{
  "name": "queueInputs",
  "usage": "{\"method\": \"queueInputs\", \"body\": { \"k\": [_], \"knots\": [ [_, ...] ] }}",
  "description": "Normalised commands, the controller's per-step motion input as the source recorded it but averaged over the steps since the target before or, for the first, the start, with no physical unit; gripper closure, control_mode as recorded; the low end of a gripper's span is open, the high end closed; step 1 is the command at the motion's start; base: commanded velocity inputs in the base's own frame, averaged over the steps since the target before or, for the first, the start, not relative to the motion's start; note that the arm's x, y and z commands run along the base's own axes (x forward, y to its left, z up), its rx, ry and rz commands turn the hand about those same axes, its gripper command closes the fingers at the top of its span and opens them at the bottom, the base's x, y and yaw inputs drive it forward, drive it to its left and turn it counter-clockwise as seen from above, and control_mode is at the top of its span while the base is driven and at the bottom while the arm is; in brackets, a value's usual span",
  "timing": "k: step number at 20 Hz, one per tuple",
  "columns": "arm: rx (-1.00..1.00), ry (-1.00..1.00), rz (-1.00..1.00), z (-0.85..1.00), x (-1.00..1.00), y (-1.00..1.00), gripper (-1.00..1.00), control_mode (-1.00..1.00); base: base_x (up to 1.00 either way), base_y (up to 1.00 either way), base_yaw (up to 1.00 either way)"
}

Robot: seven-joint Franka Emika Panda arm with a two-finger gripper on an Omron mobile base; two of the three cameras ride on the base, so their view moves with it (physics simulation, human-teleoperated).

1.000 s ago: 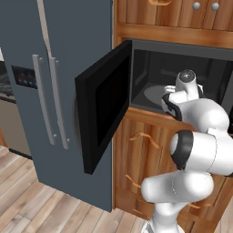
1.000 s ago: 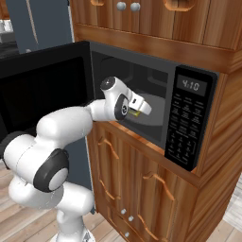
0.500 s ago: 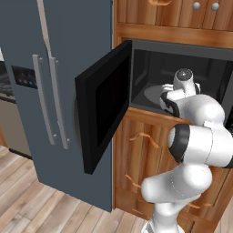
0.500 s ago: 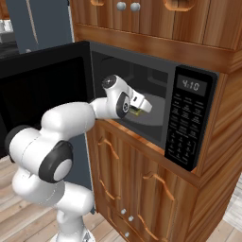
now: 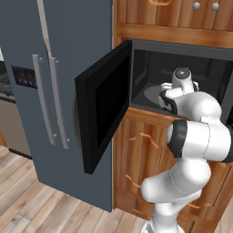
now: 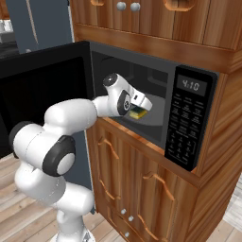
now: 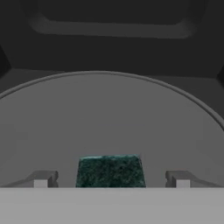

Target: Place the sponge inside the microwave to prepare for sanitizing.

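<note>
The microwave stands with its black door swung wide to the left. My arm reaches into its grey cavity. On the round turntable lies the sponge, green scrub side up; its yellow edge shows under the hand. My gripper is open just above the turntable. Its two fingertips stand wide apart on either side of the sponge, with clear gaps to it. Nothing is held.
A tall grey fridge stands left of the open door. Wooden cabinets lie below the microwave and more above it. The keypad column closes off the cavity's right side.
The jaws have spread from partly closed to wide, letting go of the sponge, which now rests on the turntable. The arm has shifted a little forward, and its elbow has risen.
</note>
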Motion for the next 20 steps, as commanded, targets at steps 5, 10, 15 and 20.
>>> {"method": "queueInputs", "body": {
  "k": [5,10,15,20],
  "knots": [
    [0.0,-0.01,0.0,0.0,0.0,0.0,-1.0,-1.0,0.0,0.0,0.0],
    [0.0,-0.12,0.02,0.11,-0.3,0.05,-1.0,-1.0,0.0,0.0,0.0],
    [0.0,-0.12,0.03,0.17,-0.51,0.1,-1.0,-1.0,0.0,0.0,0.0],
    [0.0,-0.05,0.04,0.27,-0.69,0.1,-1.0,-1.0,0.0,0.0,0.0]
  ]
}}
